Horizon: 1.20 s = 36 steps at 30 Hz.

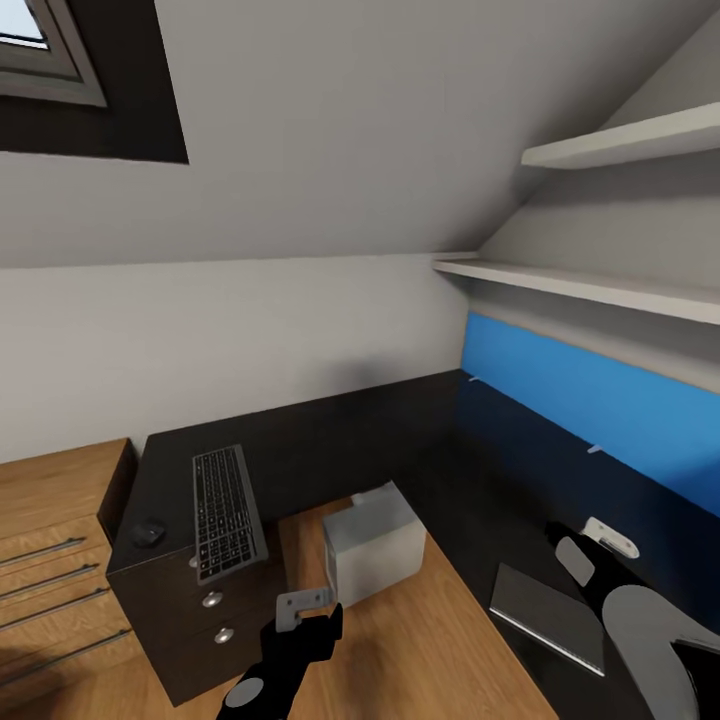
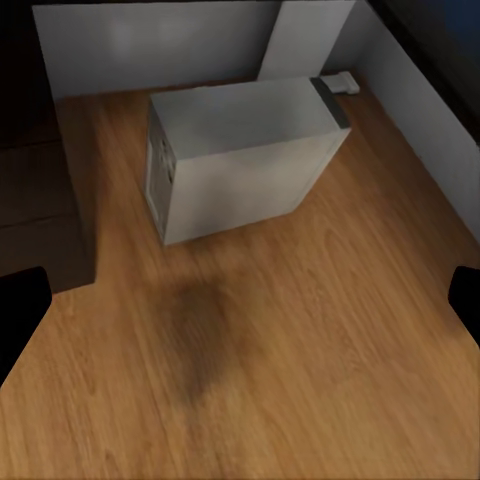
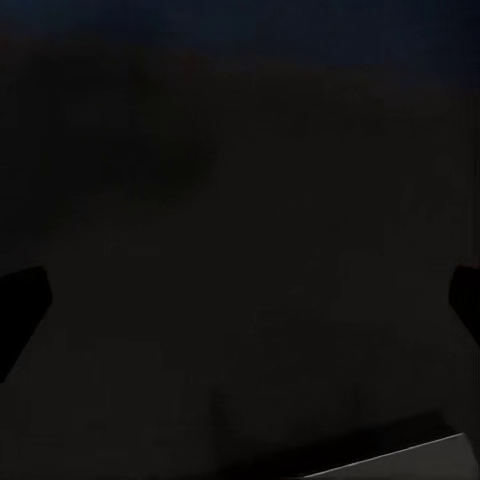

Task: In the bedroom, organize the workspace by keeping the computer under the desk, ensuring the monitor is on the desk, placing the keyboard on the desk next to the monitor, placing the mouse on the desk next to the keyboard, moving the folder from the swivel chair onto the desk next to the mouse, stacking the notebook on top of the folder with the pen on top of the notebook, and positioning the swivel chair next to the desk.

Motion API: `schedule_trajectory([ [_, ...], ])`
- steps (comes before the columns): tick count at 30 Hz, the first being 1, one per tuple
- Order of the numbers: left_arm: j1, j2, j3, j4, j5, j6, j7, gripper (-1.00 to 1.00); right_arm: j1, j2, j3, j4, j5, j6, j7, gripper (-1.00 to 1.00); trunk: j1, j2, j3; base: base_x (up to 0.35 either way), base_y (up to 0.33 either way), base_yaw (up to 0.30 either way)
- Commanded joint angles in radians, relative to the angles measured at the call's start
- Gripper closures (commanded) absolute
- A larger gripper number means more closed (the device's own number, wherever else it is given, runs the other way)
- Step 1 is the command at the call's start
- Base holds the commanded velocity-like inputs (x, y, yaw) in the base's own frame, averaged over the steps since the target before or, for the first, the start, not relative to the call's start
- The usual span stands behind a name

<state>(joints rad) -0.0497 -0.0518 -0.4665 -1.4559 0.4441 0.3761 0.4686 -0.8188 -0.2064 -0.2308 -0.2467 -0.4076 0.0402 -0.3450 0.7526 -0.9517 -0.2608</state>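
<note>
the black l-shaped counter (image 1: 400,430) wraps the corner under the sloped grey wall, with its bright blue back panel (image 1: 600,410) along the right arm and two white shelves (image 1: 600,285) above that. light wooden low cabinets (image 1: 50,510) stand against its left end. the computer (image 1: 375,545) sits on the wooden floor (image 2: 300,350) in the inner angle of the counter, close to the drawer block with round silver knobs (image 1: 212,600); its far side tucks under the counter's edge. the keyboard (image 1: 226,510) lies lengthwise on the left arm, its near end reaching the front edge above the drawers. the mouse (image 1: 149,532) rests just beside it, toward the counter's left edge. a thin grey flat thing (image 1: 550,617) lies on the right arm near its front edge; whether it is the notebook is hard to tell. the left claw (image 1: 305,610) hangs above the floor before the computer, fingers spread wide with nothing between. the right claw (image 1: 590,545) hovers over the dark right arm, also spread; its wrist view is almost black.
</note>
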Motion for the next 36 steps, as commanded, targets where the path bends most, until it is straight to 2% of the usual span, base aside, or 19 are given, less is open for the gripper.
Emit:
schedule_trajectory([
  [1, -0.001, 0.000, -0.001, -0.001, 0.009, 0.002, 0.009, -1.00, 0.000, -0.002, 0.003, -0.001, -0.007, 0.004, -0.004, -1.00, 0.004, -0.008, -0.005, 0.000, 0.000, 0.000],
  [5, -0.001, 0.004, -0.001, -0.001, 0.008, 0.001, 0.009, -1.00, 0.000, -0.007, -0.003, 0.024, -0.040, 0.004, -0.005, -1.00, 0.004, -0.008, -0.005, 0.000, 0.000, 0.000],
  [9, -0.001, 0.005, -0.001, -0.001, 0.009, 0.001, 0.008, -1.00, 0.000, -0.008, -0.003, 0.029, -0.051, 0.004, -0.005, -1.00, 0.004, -0.008, -0.005, 0.000, 0.000, 0.000],
  [17, -0.001, 0.012, 0.003, 0.003, 0.011, 0.001, 0.007, -1.00, 0.000, -0.008, -0.004, 0.033, -0.059, 0.004, -0.005, -1.00, 0.004, -0.008, -0.005, 0.000, -0.015, 0.000],
  [26, -0.001, 0.020, 0.003, 0.007, 0.011, 0.001, 0.007, -1.00, 0.000, -0.008, -0.005, 0.033, -0.060, 0.006, -0.005, -1.00, 0.004, -0.008, -0.005, 0.000, -0.171, 0.000],
  [36, -0.001, 0.023, 0.004, 0.007, 0.011, 0.001, 0.007, -1.00, 0.000, -0.010, -0.005, 0.033, -0.063, 0.006, -0.005, -1.00, 0.004, -0.008, -0.005, -0.003, -0.039, 0.000],
])
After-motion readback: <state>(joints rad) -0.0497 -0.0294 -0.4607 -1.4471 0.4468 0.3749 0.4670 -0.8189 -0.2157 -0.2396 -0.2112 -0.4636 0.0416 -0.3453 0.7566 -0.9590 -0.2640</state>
